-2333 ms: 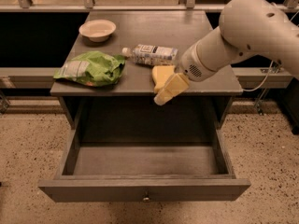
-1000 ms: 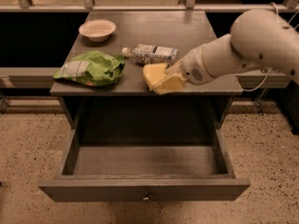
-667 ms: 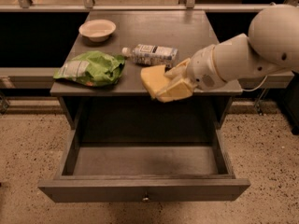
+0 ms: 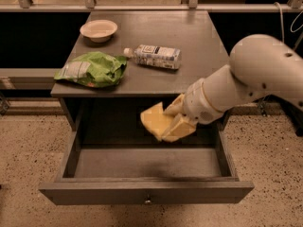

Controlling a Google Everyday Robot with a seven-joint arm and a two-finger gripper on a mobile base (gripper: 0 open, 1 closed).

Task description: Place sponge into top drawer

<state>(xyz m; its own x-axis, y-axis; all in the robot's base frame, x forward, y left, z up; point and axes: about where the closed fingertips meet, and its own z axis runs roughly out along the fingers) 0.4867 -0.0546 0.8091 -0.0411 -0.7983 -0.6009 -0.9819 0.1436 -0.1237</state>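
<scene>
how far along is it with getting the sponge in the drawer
Done: the drawer is open, and the sponge is gripped in the end effector. In hand: the end effector holds the sponge in the air over the drawer's inside, toward the back. Left: probably lower it, let go so the sponge rests on the drawer floor, then draw the arm out.
</scene>
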